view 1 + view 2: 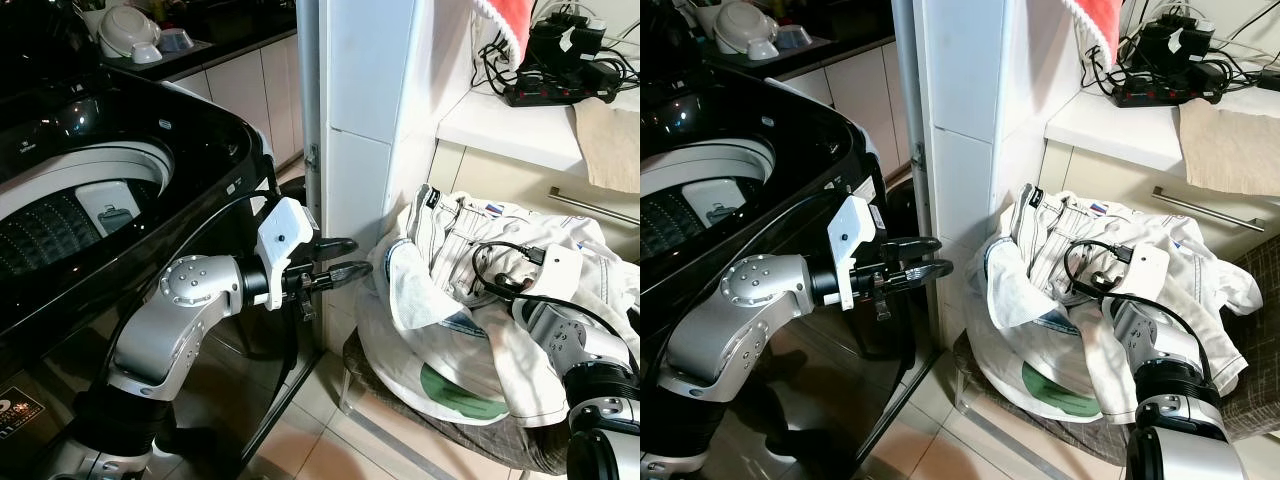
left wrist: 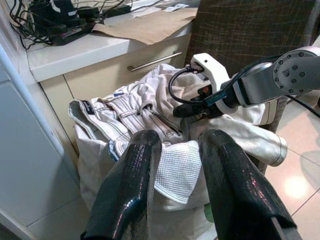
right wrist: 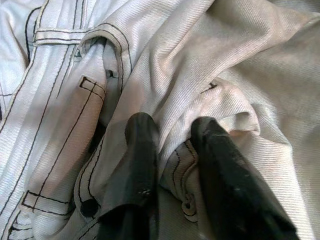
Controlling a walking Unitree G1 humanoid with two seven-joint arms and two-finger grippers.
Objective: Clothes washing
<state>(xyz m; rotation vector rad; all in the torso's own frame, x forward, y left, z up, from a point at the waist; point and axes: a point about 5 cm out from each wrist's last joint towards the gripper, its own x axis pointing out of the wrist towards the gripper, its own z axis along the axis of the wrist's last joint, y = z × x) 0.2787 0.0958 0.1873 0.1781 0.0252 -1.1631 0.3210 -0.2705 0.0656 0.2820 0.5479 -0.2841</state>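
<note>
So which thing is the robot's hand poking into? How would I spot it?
Start at the big black washing machine and look past the white pillar to the low seat under the counter. The heap there is a pair of white trousers with dark stitching, and the right hand presses into its folds. Nothing else nearby is crumpled white cloth.

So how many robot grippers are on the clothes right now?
1: the right gripper is pressed into the white clothes pile; the left gripper hangs beside the washing machine, off the pile.

Washing machine (image 1: 110, 190) on the left, drum open. Pile of clothes (image 1: 470, 300) on a chair (image 1: 370, 385) to the right, below a surface (image 1: 520, 125) carrying a power strip (image 1: 555, 90). Bowls (image 1: 130, 35) behind the machine.
</note>
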